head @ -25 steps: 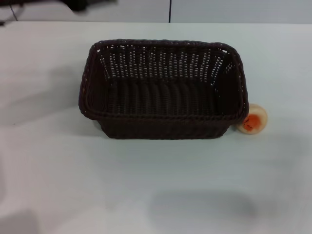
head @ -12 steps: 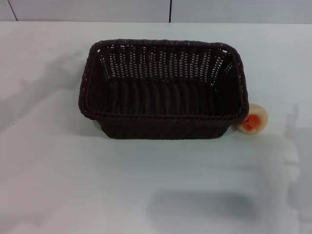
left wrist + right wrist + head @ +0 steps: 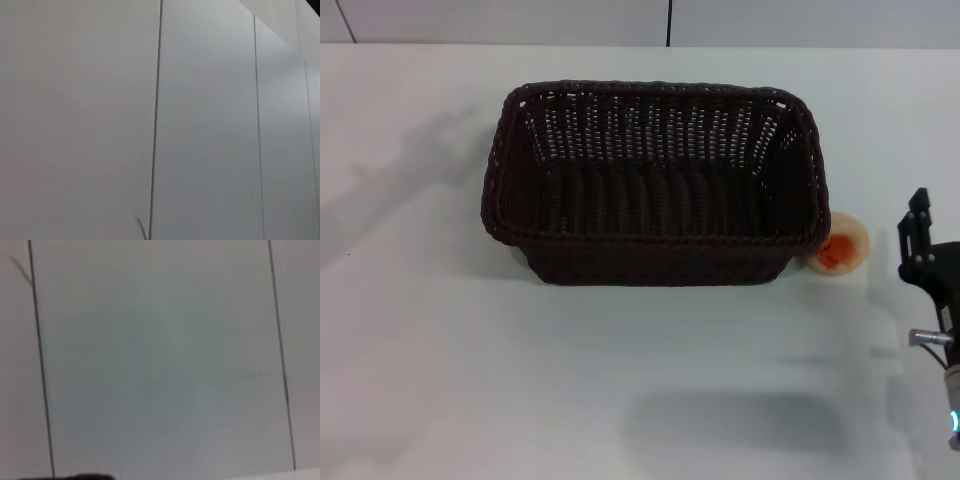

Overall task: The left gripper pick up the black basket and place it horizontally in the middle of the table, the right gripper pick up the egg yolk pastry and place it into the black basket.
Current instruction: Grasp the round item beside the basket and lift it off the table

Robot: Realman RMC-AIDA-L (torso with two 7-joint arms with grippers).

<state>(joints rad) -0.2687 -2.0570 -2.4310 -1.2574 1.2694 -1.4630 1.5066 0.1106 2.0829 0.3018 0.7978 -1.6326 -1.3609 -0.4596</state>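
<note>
The black basket [image 3: 655, 185] sits lengthwise mid-table [image 3: 440, 360], empty. The egg yolk pastry [image 3: 838, 247] touches its right near corner. The right gripper [image 3: 918, 238] hovers just right of the pastry; whether it is released or clenched, I cannot tell.

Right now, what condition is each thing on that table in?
black basket: upright, mid-table, empty.
egg yolk pastry: on the table, against the basket's right end, outside it.
right end effector: at the right edge, near the pastry, holding nothing.
left end effector: out of view.
</note>
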